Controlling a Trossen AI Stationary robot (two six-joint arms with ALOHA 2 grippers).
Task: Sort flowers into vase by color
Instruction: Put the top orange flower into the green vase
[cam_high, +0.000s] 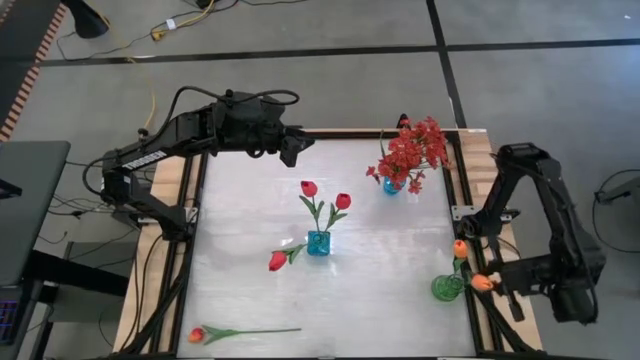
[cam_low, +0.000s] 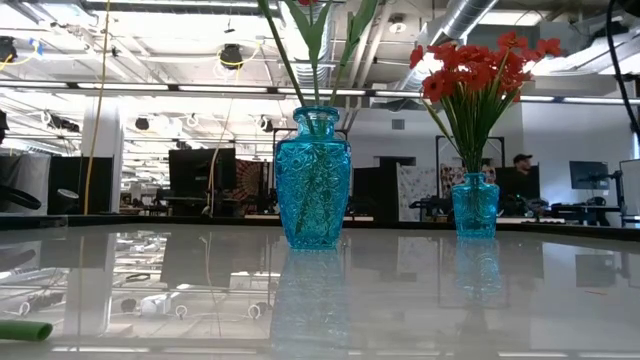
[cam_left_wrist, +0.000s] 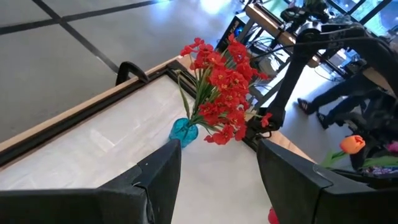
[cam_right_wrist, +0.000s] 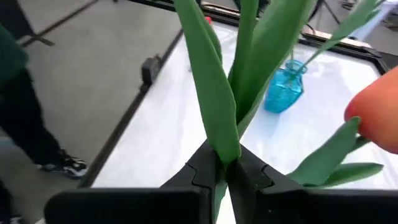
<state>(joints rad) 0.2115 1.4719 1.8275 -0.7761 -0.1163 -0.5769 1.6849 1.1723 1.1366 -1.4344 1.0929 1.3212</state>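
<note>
Right pincer, clamped on orange tulip stem, lower right, beside green vase; next: lower stem in. Left pincer apart, upper centre, idle.

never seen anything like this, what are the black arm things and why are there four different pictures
These are two dark robot arms bolted beside a white table, sorting artificial flowers into vases by colour. One picture looks straight down, one looks level across the tabletop, and two come from cameras on the arms' wrists.

On the table: a blue glass vase with three red rosebuds, a smaller blue vase with a bushy red spray, and a green glass vase with an orange tulip. An orange tulip lies loose.

The left pincer hangs open over the far edge, holding nothing. The right pincer is shut on the green stem of another orange tulip, by the green vase.
</note>
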